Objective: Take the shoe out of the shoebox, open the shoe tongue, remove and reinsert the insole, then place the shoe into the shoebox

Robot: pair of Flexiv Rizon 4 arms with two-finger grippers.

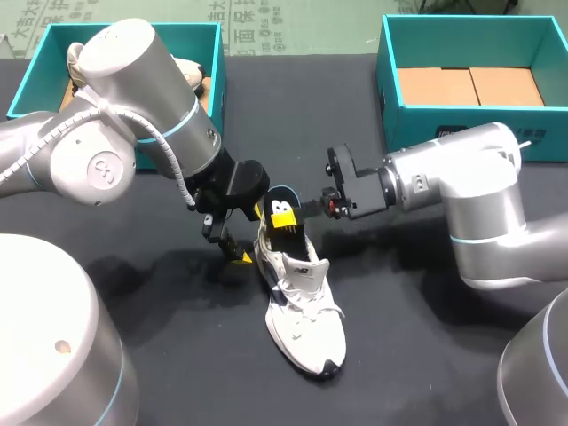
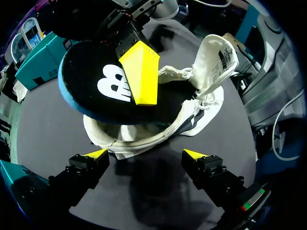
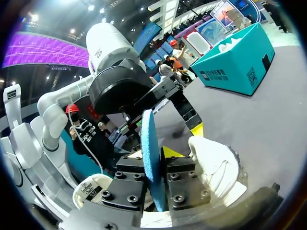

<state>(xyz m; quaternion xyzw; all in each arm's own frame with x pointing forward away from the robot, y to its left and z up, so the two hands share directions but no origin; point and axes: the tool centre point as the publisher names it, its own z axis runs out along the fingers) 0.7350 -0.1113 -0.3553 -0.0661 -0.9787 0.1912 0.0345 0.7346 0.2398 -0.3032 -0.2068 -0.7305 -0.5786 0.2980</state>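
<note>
while a black tabletop (image 1: 426, 311) carries everything, two teal boxes sit at its far edge: the left box (image 1: 27, 80) holds a white item (image 1: 191, 69) that i cannot make out, and the right box (image 1: 390, 80) shows brown card (image 1: 470, 86) on its floor. the white shoe (image 1: 306, 328) stands on its sole in the middle, well apart from both boxes, with its toe toward the near edge.

the right pincer (image 1: 286, 217) is closed narrowly on the black insole (image 1: 280, 195), holding it above the shoe's heel end, with one end of it at the shoe's opening. the left pincer (image 1: 229, 247) is spread wide and grips nothing; it sits low, just beside the heel.

the left wrist view adds what the head view lacks. the heel of the shoe (image 2: 124, 141) lies just ahead of the gap in the left pincer (image 2: 146, 154), with neither tip on it. the tongue (image 2: 216, 52) is pulled up and back. the insole (image 2: 91, 86) has a blue rim, and a yellow finger of the right pincer (image 2: 141, 76) is pressed on its top face.

the right wrist view alone shows the insole (image 3: 149, 143) edge-on, blue, squeezed from both sides in the right pincer (image 3: 154, 167). the shoe (image 3: 216, 167) is beside it, and the left pincer (image 3: 194, 127) is just beyond.
</note>
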